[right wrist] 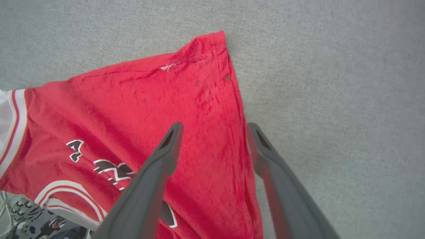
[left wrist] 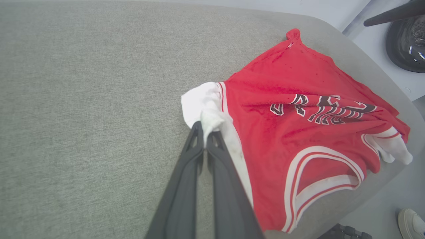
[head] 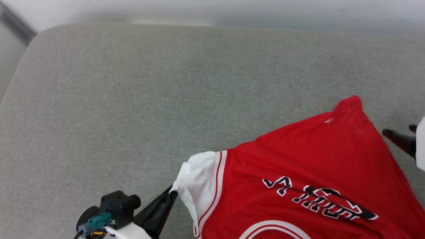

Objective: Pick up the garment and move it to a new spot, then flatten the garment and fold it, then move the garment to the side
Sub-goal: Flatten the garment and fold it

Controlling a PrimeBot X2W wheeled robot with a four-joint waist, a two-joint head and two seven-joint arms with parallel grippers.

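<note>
While the grey upholstered pad [head: 132, 99] serves as the work surface, the red jersey T-shirt [head: 298, 159] is seen lying at its near right, front up, with the black lettering shown and the cloth rumpled rather than flat. Its white sleeve [left wrist: 199, 99] is turned toward the left, and its far corner [head: 348, 101] is drawn up to a small peak. The left gripper [left wrist: 204, 128] is clamped narrowly on the sleeve's end, a fold of white cloth being pinched between the tips. The right gripper [right wrist: 215, 127] is spread wide with nothing held, its fingers set astride the shirt's right side edge [right wrist: 239, 109]. Flattening is judged to be the step in hand. For that to be done well, the right fingers should be lowered until the edge is caught between them, only then closed, and the two grips drawn apart evenly, low over the pad, so that the body is tensioned without the sleeve being tugged free
</note>
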